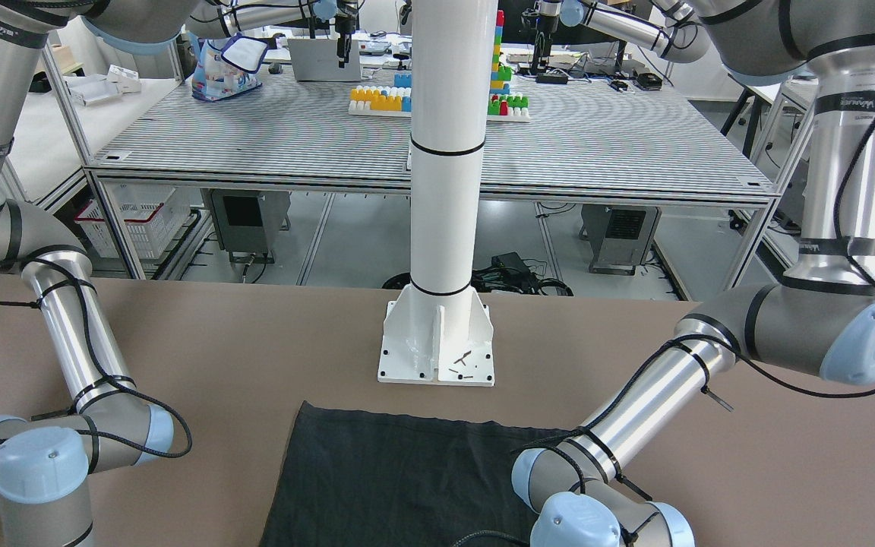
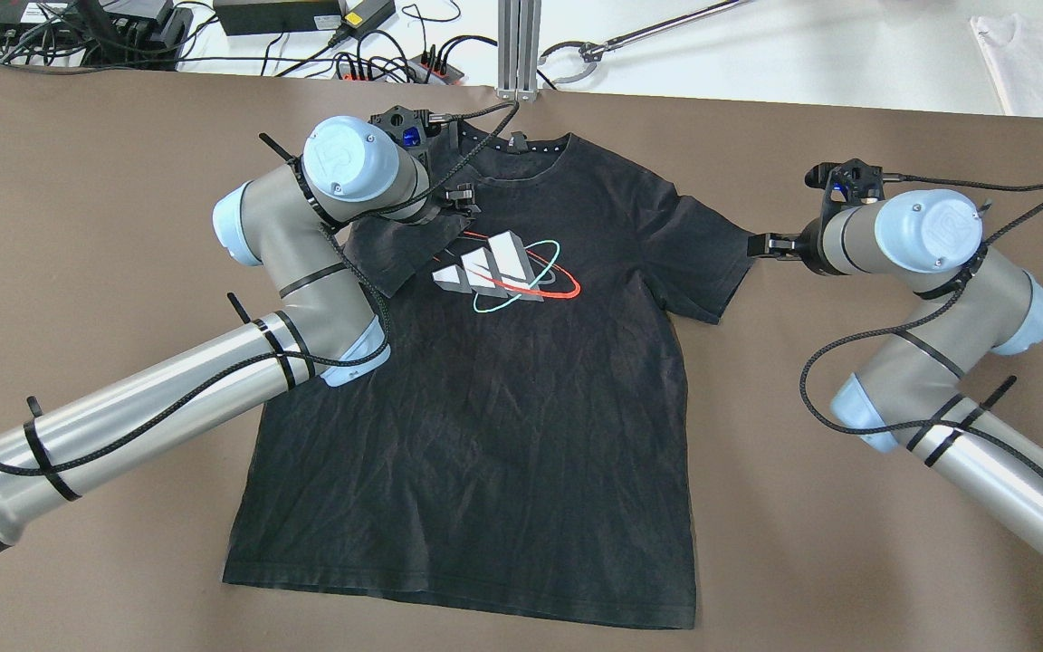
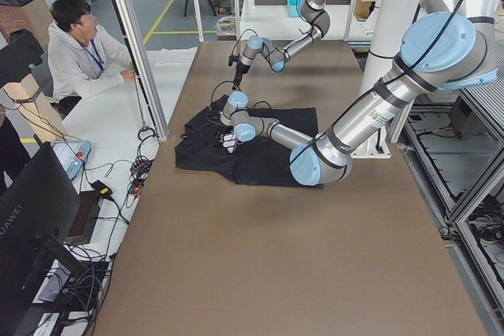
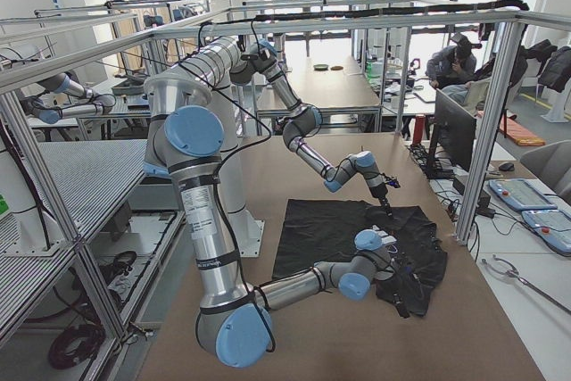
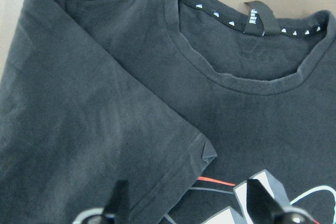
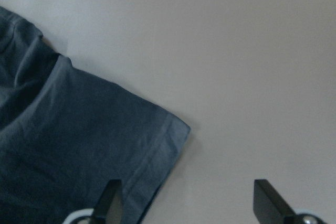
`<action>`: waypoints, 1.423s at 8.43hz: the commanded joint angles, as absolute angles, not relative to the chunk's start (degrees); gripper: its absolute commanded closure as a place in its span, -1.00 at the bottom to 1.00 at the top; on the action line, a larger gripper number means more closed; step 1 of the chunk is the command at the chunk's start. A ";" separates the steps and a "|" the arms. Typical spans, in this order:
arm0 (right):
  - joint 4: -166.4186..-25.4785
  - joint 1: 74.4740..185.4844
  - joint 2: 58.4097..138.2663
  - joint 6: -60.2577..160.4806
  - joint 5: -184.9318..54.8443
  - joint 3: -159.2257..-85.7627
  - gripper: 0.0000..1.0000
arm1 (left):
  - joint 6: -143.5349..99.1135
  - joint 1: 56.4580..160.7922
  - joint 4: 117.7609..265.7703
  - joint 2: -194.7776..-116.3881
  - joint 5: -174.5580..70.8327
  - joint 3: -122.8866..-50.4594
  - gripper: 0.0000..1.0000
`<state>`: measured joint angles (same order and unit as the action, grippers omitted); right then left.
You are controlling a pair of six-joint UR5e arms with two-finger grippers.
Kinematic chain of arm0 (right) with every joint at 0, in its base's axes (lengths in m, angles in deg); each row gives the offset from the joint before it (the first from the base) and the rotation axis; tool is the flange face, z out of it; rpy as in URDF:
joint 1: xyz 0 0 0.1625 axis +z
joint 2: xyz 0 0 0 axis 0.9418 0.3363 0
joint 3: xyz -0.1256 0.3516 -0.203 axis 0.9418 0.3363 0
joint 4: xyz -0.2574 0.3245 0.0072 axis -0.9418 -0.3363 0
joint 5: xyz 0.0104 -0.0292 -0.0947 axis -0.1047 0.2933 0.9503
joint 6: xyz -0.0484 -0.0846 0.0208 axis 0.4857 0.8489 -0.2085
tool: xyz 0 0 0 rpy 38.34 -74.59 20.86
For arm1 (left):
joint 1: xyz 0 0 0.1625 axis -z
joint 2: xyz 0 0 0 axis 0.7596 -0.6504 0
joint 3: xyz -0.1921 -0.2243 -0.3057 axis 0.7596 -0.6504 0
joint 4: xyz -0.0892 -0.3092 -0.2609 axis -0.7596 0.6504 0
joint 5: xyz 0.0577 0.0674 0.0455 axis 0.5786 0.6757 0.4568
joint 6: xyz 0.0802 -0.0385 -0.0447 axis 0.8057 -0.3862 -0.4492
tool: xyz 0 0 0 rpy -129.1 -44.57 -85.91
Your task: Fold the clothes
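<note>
You've got the clothes (image 2: pixel 503 407), a black tee, lying flat and print-up mid-worktop (image 2: pixel 847 561) in the overhead frame, collar (image 5: pixel 247 80) toward the top. Progress: early. The folded sleeve (image 2: pixel 408 249), frame left, lies in over the chest, its corner touching the logo (image 2: pixel 503 272). The spread sleeve (image 2: pixel 707 263), frame right, is out flat and not yet folded, and so are the body and hem.

Left pincer (image 5: pixel 194 205) hovers over the folded sleeve, jaws apart, holding nothing. Right pincer (image 6: pixel 189 203) sits at the spread sleeve's hem, jaws apart, one finger over cloth, one over bare worktop, nothing gripped.

Left for you, I'd judge: second sleeve in, then the body folds.
</note>
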<state>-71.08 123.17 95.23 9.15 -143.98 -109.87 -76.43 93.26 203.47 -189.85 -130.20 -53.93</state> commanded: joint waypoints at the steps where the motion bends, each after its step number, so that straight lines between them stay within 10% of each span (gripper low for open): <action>1: -57.73 123.17 90.14 0.70 -144.68 -97.55 -0.78 | -76.56 93.02 203.72 -189.78 -129.91 -53.98 -1.00; 5: -52.86 123.17 87.16 -0.10 -144.68 -90.51 -0.71 | -76.74 92.85 204.15 -189.87 -129.91 -54.06 -1.00; 9: -49.61 123.17 88.56 1.05 -144.33 -89.79 0.89 | -76.65 92.58 204.60 -189.51 -129.91 -54.50 -1.00; 12: -49.52 123.43 90.05 -2.18 -143.89 -92.41 1.00 | -76.48 92.67 204.60 -189.43 -129.91 -54.50 -1.00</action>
<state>-49.57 123.29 89.04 0.56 -144.25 -90.35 -76.61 92.59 204.59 -189.52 -129.91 -54.48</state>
